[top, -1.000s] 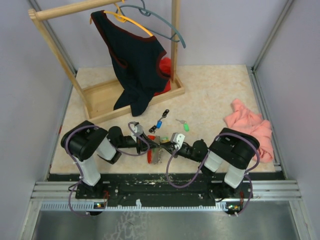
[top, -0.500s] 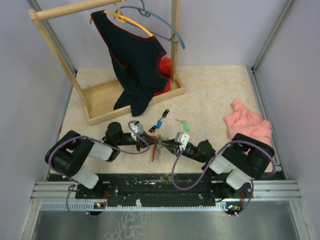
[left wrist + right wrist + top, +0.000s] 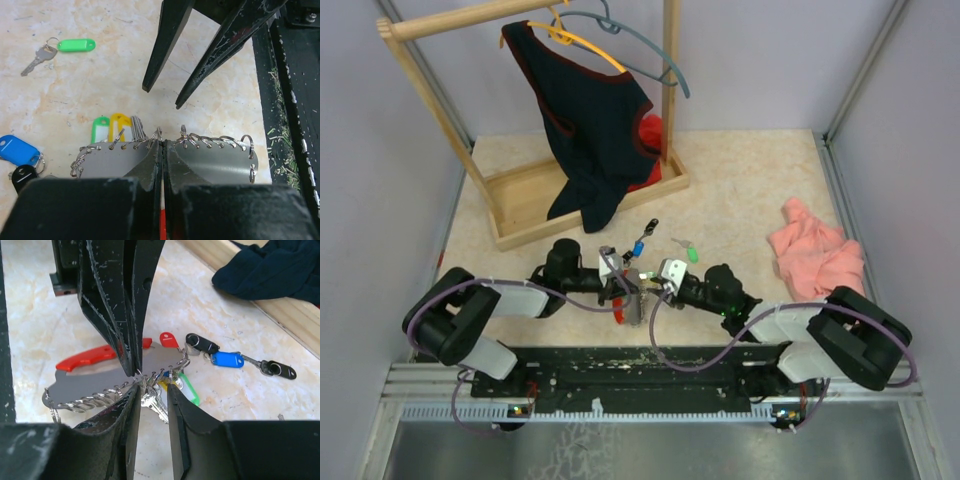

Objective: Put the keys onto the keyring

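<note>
top view: the two arms reach toward each other at the near middle of the table (image 3: pixel 760 180). the left gripper (image 3: pixel 623 290) and the right gripper (image 3: pixel 647 291) meet almost tip to tip over the keyring (image 3: pixel 634 306), which sits low between them. just beyond them a blue-headed key (image 3: pixel 638 247), a green-headed key (image 3: pixel 690 254) and a black-headed key (image 3: pixel 651 226) lie on the table. at the back left stands a wooden rack (image 3: pixel 520 195) with a dark garment (image 3: pixel 590 120) on a yellow hanger (image 3: pixel 584 42). a pink cloth (image 3: pixel 820 255) lies at the right.

left wrist view: the left gripper (image 3: pixel 163 147) has its jaws pressed together on the grey metal plate (image 3: pixel 210 162) of the keyring, with only a thin slit between them. small wire rings (image 3: pixel 220 140) line the upper edge of the plate. a green head (image 3: pixel 100 129) and a yellow head (image 3: pixel 120 125) of two keys lie against that edge at the left. the right gripper (image 3: pixel 161 97) comes in from above, its two fingers clearly apart. whether their tips touch the plate i cannot tell.

right wrist view: the right gripper (image 3: pixel 152 390) has its jaws apart, and a bunch of keys (image 3: pixel 156 402) and rings sits in the gap, not clamped. the left gripper (image 3: pixel 132 371) comes down from above and pinches the grey plate. the red part (image 3: pixel 85 362) of the keyring points left. red, black and blue key heads lie at the right end of the plate. whether they hang on its rings i cannot tell.
</note>
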